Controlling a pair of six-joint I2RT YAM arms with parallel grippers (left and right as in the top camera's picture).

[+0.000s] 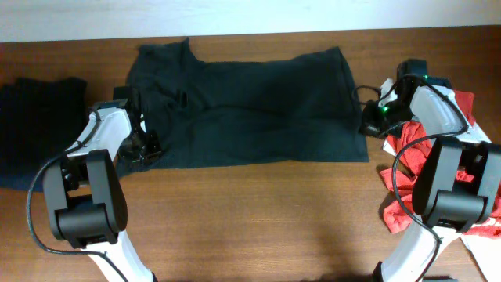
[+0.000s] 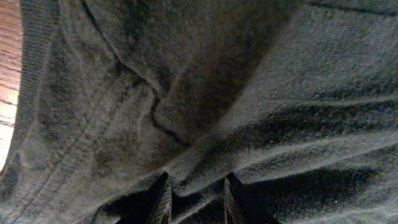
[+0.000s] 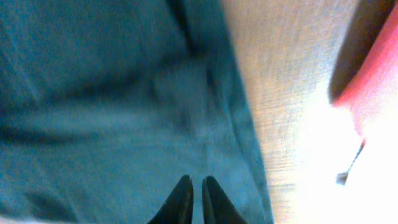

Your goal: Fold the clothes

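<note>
A: The dark shirt (image 1: pixel 250 106) lay spread flat on the table (image 1: pixel 258 211). The left gripper (image 1: pixel 142 147) had its jaws part open over a bunched fold at the near corner.

B: The right gripper (image 1: pixel 369 123) sat at the opposite edge with its jaws pressed nearly together. I judged them not to be matched holds for one fold.

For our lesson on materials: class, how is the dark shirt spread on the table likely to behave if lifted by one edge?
The dark shirt probably sags limply: it lies flat with soft creases. It is likely light, as the knit looks thin. Pushed, it would probably bunch rather than slide on the wooden table.
</note>
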